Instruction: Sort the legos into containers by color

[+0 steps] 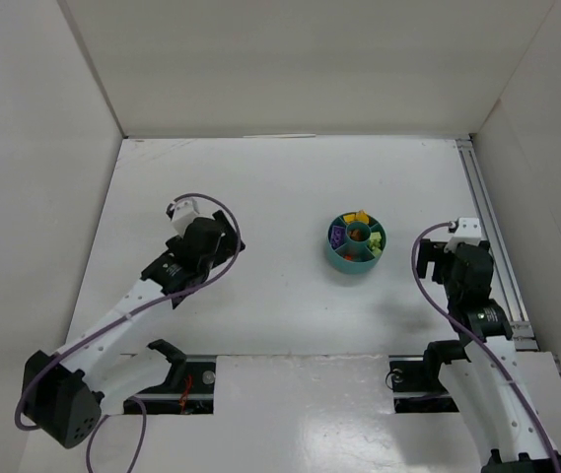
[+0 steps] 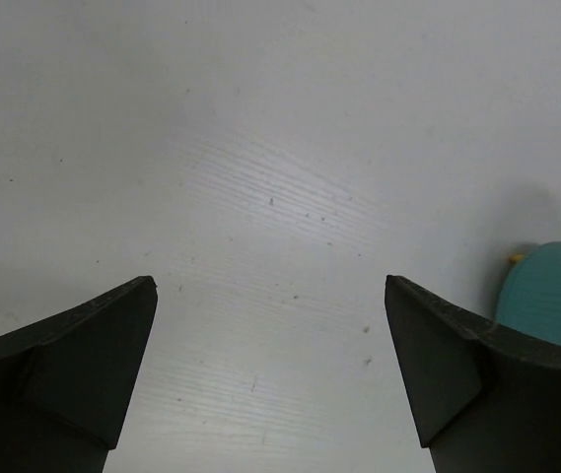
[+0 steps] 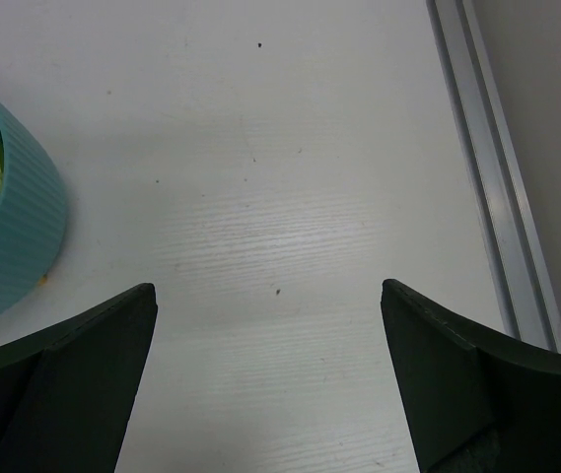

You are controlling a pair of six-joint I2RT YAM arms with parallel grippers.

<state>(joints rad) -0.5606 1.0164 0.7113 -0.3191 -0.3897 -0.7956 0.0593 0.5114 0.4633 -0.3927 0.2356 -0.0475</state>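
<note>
On the left side, the left arm [image 1: 122,315] reaches over the white table [image 1: 260,187]. The left gripper [image 2: 270,286] has its two dark fingers spread wide, and only the bare table surface shows between them. It is well apart from the teal bowl [image 1: 342,260], and in the left wrist view only a piece of the bowl's wall shows at the right edge, behind the right finger. The bowl stands upright, a little right of the middle of the table, between the two arms and nearer to the right one. The small bricks lie inside its compartments: yellow bricks [image 1: 357,217] in the far one, purple bricks [image 1: 338,236] in the left one, an orange brick [image 1: 358,234] in the round cup at the centre, and lime green bricks [image 1: 377,242] in the right one. What lies in the near compartment I cannot tell. To the right of the bowl, the right gripper [image 3: 268,288] is also spread wide over bare table, pinching nothing. The bowl is near it on its left side. A metal rail [image 1: 487,227] runs along the right edge of the table.
</note>
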